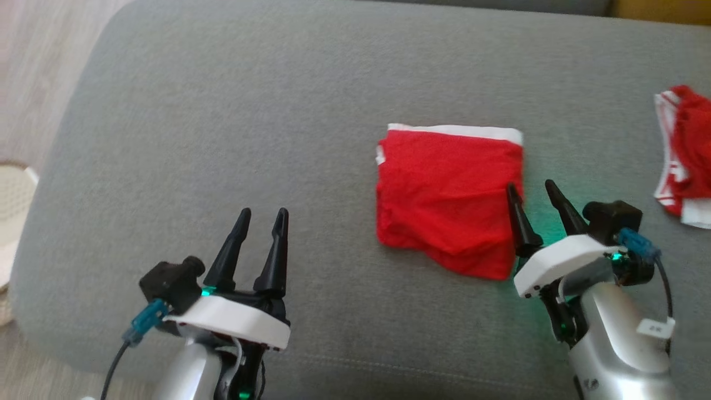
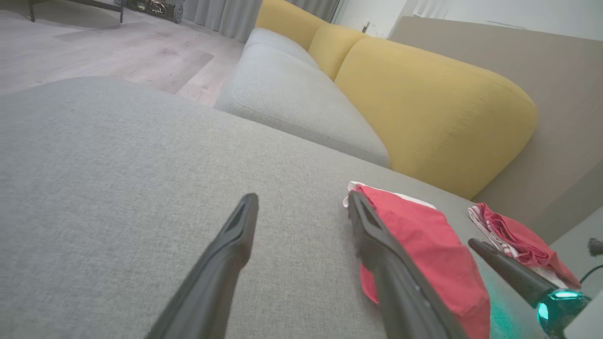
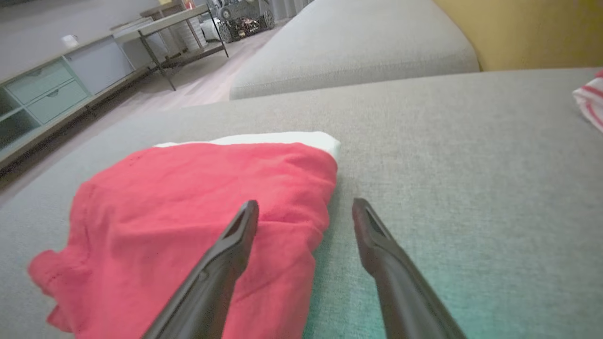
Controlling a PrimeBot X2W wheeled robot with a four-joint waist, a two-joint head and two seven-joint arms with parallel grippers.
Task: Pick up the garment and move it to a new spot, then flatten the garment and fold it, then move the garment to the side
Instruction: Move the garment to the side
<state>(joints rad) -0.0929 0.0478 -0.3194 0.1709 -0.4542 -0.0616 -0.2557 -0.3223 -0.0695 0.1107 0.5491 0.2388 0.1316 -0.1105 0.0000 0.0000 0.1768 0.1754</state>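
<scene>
A red garment (image 1: 450, 197) with a white waistband lies folded into a rough square on the grey cushion (image 1: 222, 111); it also appears as the garment (image 3: 188, 221) and the garment (image 2: 424, 245) in the wrist views. My right gripper (image 1: 532, 189) stands open at its right edge, one finger over the red cloth, the other over bare cushion, nothing held. In the right wrist view the right gripper (image 3: 305, 205) straddles that edge. My left gripper (image 1: 264, 214) is open and empty over bare cushion, well left of the garment; the left gripper (image 2: 301, 200) shows the same.
A second red and white garment (image 1: 686, 155) lies crumpled at the cushion's right edge. A pale basket (image 1: 11, 222) stands on the floor at left. Yellow sofa backrests (image 2: 424, 103) rise behind the cushion. Wide bare cushion lies left of the folded garment.
</scene>
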